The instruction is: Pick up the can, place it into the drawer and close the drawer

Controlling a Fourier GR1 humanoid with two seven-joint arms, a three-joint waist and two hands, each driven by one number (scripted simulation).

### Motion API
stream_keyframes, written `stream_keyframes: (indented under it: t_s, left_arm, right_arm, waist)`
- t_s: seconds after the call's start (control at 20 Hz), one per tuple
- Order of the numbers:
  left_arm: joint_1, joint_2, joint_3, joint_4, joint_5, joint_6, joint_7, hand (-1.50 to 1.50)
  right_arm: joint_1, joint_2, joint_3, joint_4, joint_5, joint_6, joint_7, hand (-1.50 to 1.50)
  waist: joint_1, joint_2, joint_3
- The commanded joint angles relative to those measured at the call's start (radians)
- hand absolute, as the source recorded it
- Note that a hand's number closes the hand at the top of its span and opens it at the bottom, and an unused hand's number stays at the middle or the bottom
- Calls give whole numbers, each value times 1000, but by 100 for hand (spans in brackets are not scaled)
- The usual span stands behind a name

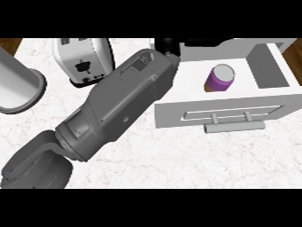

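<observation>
White marbled surface [179, 159] filled the head view, with wooden floor [3, 43] at the top corners. Silver toaster [84, 60] sat near the far edge, its black knob facing the camera. Big grey cylinder [9, 82] on a round base lay at the left edge. No writing legible on either.

Drawer [271, 95] stood open at the right, white, bar handle [235, 127] on its front. Can [221, 77] was inside the drawer near its left-middle - purple body, grey top, upright, apart from the walls.

Left forearm [124, 104] ran diagonally from the lower left up toward the drawer's far-left corner, passing just beside the toaster. Left robot hand [165, 45] showed only as a black patch past the wrist, by that corner - mostly hidden, so cannot tell if its fingers were spread or curled. It was not on the can.
</observation>
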State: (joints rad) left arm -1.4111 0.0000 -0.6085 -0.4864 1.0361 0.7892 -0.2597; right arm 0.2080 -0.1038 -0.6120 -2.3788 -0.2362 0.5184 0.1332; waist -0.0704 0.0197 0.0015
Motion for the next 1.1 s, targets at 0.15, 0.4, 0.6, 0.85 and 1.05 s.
stream_keyframes:
  t_s: [0.15,0.4,0.6,0.85,1.05]
  left_arm:
    - [-10,0,-8,-13,18,18,-43,-150]
    - [-30,0,26,15,38,-17,-26,-150]
    - [10,0,2,-21,24,5,1,-150]
    - [9,22,20,-7,-17,-5,7,-150]
    - [28,30,36,-62,-25,21,22,-150]
  right_arm:
    - [-113,3,154,-24,353,-17,-46,-150]
    - [-202,5,280,87,601,-69,-112,-150]
    - [-260,10,425,118,789,-118,-102,-150]
    - [-409,15,491,336,958,-247,-140,-150]
    - [-502,-14,563,466,1082,-289,-167,-150]
  waist:
    - [41,-1,-1]
    - [56,-2,-1]
    - [71,-13,-2]
    - [85,-15,-1]
    - [93,-18,-2]
